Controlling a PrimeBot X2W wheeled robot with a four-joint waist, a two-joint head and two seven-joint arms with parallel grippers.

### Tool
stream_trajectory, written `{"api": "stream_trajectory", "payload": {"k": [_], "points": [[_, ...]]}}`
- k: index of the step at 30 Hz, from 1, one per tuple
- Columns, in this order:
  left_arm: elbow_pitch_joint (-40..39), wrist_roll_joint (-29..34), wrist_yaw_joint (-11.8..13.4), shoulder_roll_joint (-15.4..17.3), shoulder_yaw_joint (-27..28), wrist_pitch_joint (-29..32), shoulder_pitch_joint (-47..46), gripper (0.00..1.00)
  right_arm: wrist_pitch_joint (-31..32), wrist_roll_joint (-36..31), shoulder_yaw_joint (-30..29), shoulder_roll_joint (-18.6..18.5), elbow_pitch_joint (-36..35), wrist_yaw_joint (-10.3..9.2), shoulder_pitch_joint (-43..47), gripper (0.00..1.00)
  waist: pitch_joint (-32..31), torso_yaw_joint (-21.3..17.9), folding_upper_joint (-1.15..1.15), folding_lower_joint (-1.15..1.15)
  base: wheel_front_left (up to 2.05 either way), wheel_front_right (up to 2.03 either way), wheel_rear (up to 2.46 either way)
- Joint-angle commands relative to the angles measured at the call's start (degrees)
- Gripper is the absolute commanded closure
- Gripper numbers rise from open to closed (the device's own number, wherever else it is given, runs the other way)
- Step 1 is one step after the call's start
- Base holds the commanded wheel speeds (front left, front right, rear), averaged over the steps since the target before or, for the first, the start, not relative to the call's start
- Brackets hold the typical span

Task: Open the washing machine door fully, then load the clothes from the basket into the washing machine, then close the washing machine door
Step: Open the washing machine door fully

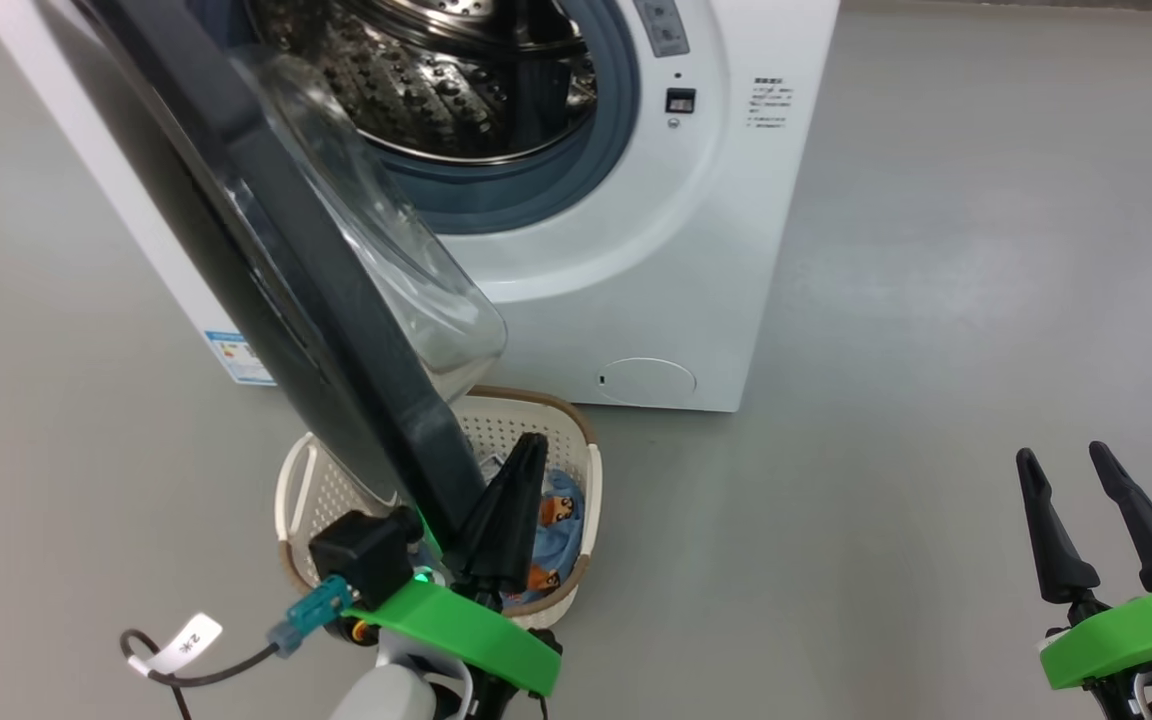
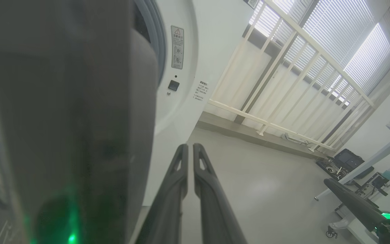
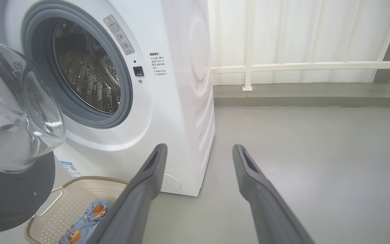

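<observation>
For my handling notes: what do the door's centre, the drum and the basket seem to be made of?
Door centre: clear, glossy, probably glass; one sees through it. Drum: shiny perforated metal, likely steel. Basket: matte cream plastic with moulded holes.

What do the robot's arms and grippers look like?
The left gripper and right gripper each have two long, tapering dark fingers mounted on a bright green bracket. The left wrist also carries a small black box and a teal connector with a black cable and a white tag. The forearm below is pale.
</observation>
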Motion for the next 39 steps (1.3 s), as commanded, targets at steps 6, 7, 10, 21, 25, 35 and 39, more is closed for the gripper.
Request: {"api": "stream_trajectory", "payload": {"k": [6,7,10,21,25,35,39], "points": [[-2.9,0.4,1.4,3.0,4.7,-1.2,-0.1,1.0,-0.7,-1.1,1.1,-1.9,-1.9,0.26,-0.4,0.0,0.0,2.6,0.0,0.0,0.0,0.0,0.0],[-3.2,0.4,1.5,3.1,4.8,-1.2,0.2,1.0,-0.7,-1.1,1.2,-2.0,-1.9,0.26,-0.4,0.0,0.0,3.0,0.0,0.0,0.0,0.0,0.0],[-3.9,0.5,1.6,3.2,4.8,-1.2,0.7,1.0,-0.7,-1.1,1.2,-2.2,-1.9,0.26,-0.5,0.0,0.0,3.8,0.0,0.0,0.0,0.0,0.0],[-8.0,0.6,3.2,4.6,4.7,-0.8,3.4,1.0,-0.7,-1.1,1.5,-3.0,-1.9,0.26,-0.5,0.0,-0.2,8.0,0.0,0.0,0.0,0.0,0.0],[-9.2,0.4,3.9,5.3,5.1,-0.6,4.5,1.0,-0.7,-0.9,1.5,-3.3,-1.8,0.26,-0.5,0.0,-0.3,9.4,0.0,0.0,0.0,0.0,0.0],[-11.5,0.0,5.5,6.8,6.8,-0.7,6.5,1.0,-0.7,-0.8,2.0,-3.8,-1.9,0.26,-0.3,0.0,-0.4,13.0,0.0,0.0,0.0,0.0,0.0],[-11.8,-0.2,6.0,7.3,7.8,-0.8,6.8,1.0,-0.7,-0.8,2.2,-4.1,-1.8,0.26,-0.4,0.0,-0.3,14.4,0.0,0.0,0.0,0.0,0.0]]}}
